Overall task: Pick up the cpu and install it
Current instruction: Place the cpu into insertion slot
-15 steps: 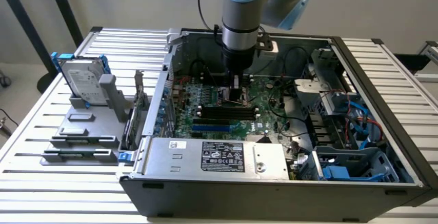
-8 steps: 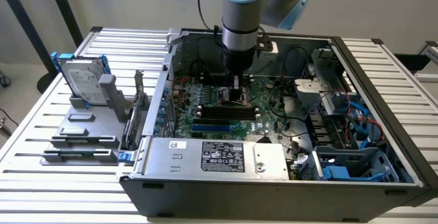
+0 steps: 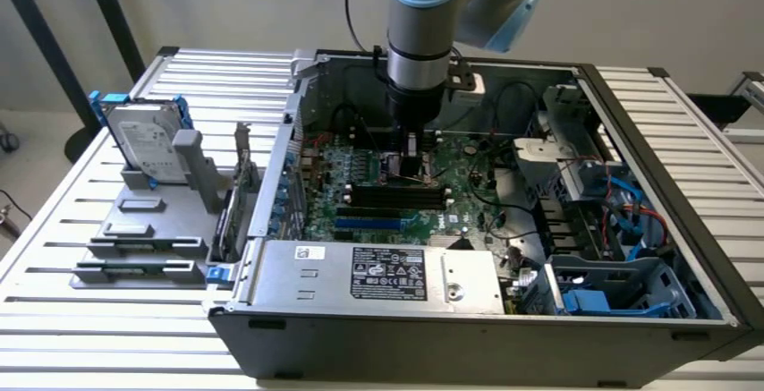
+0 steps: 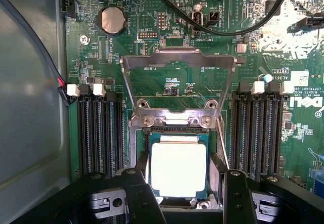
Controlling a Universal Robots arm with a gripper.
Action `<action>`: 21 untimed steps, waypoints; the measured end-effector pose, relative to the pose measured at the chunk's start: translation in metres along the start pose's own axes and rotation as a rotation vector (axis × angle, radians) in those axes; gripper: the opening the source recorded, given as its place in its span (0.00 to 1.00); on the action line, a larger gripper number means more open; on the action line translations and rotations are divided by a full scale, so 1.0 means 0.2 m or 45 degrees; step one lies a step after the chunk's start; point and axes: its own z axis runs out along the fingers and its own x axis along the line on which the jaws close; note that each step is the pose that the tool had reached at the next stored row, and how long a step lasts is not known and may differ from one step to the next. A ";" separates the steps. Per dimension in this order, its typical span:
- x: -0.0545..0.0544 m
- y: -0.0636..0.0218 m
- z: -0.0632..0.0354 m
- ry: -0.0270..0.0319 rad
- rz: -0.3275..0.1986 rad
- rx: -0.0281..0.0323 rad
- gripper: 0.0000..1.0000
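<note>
Exterior view: your arm comes straight down into the open PC case (image 3: 418, 346) on the slatted worktop (image 3: 48, 239). The gripper (image 3: 412, 165) is low over the middle of the motherboard (image 3: 394, 208). The hard drive with blue bracket (image 3: 146, 145) stands upright on a grey rack, outside the case and well apart from the motherboard, toward the exterior view's left.

Wrist view: the cpu (image 4: 178, 166) lies flat on the motherboard (image 4: 172, 85) inside the socket (image 4: 174, 131), silver top up and square to the socket frame. The gripper (image 4: 180, 176) straddles it. You can't tell from this whether it's clamping the chip or has let go. The load plate (image 4: 177, 57) is swung open, just beside the socket. The RAM slot banks (image 4: 98, 133) run along the motherboard on either side of the socket. The coin cell (image 4: 113, 20) sits on the motherboard well apart from the cpu.
</note>
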 end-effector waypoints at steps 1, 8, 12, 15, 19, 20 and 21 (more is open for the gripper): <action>0.00 0.000 0.001 0.0000 -0.001 0.0000 0.55; 0.00 0.001 0.006 -0.0002 -0.004 0.0003 0.55; 0.01 0.001 0.008 -0.0001 -0.006 0.0004 0.55; 0.01 0.001 0.009 -0.0002 -0.007 0.0006 0.55; 0.01 0.001 0.013 -0.0001 -0.010 0.0007 0.55; 0.01 0.001 0.014 -0.0001 -0.011 0.0008 0.55; 0.01 0.001 0.015 0.0000 -0.012 0.0007 0.55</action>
